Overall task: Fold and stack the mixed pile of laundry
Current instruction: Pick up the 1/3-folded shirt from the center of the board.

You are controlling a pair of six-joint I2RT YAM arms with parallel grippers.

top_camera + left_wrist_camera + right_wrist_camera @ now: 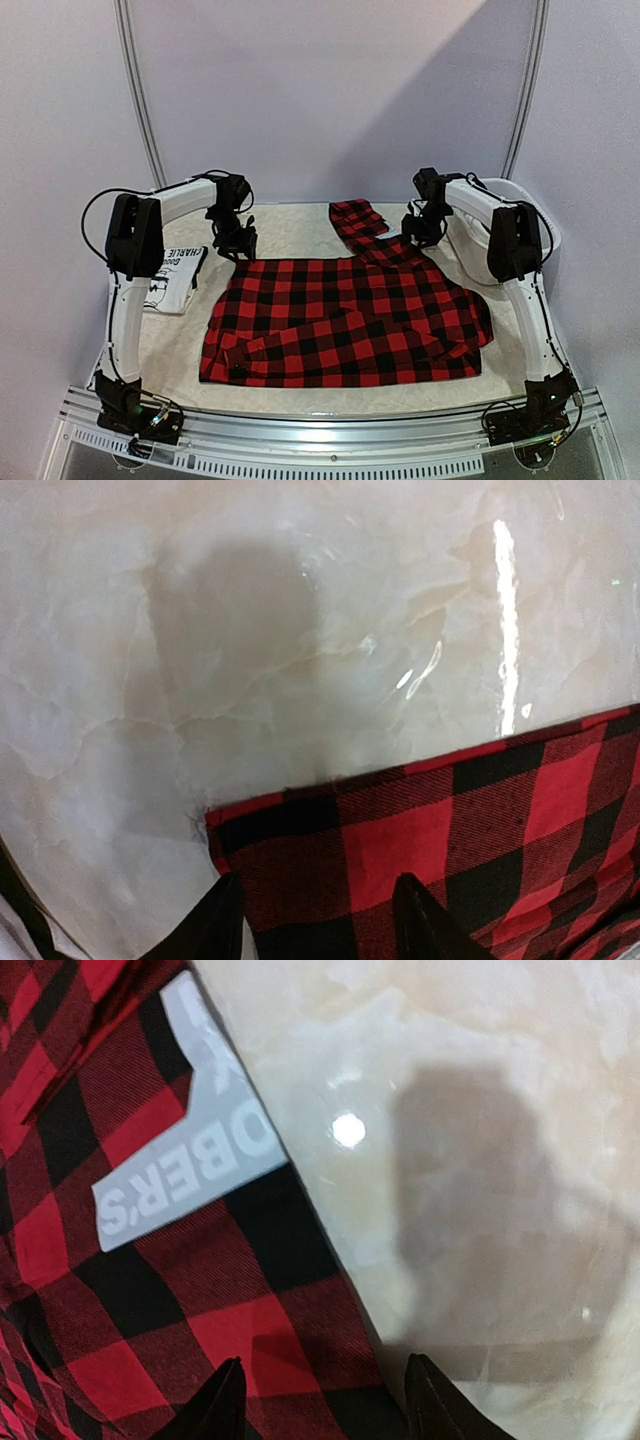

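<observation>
Top view: the red-and-black plaid garment [350,320] lies spread across the centre of the frame on the pale marbled table [290,225]. One sleeve [355,218] runs up toward the upper middle. A second sleeve is folded across the lower body of the cloth. At centre left, apart from the plaid, a folded white T-shirt [175,275] with black print rests beside my left arm. At the right, behind my right arm, stands a white tub [468,250].

Left wrist view: my left gripper [320,930] appears at the bottom edge. Its two dark fingers stand apart on either side of the plaid garment's corner, which fills the lower right of the frame. The cloth between them lies flat and unbunched, its edge running up toward the right. Bare glossy table fills the upper part.

Right wrist view: my right gripper [325,1405] also shows at the bottom edge with its fingers spread. The left finger sits over plaid cloth, and the right finger sits near the garment's edge where it meets the table. The plaid occupies the left side of the frame and carries white lettering [190,1170] on a pale patch at upper left. Whether either fingertip presses on the fabric I cannot tell
</observation>
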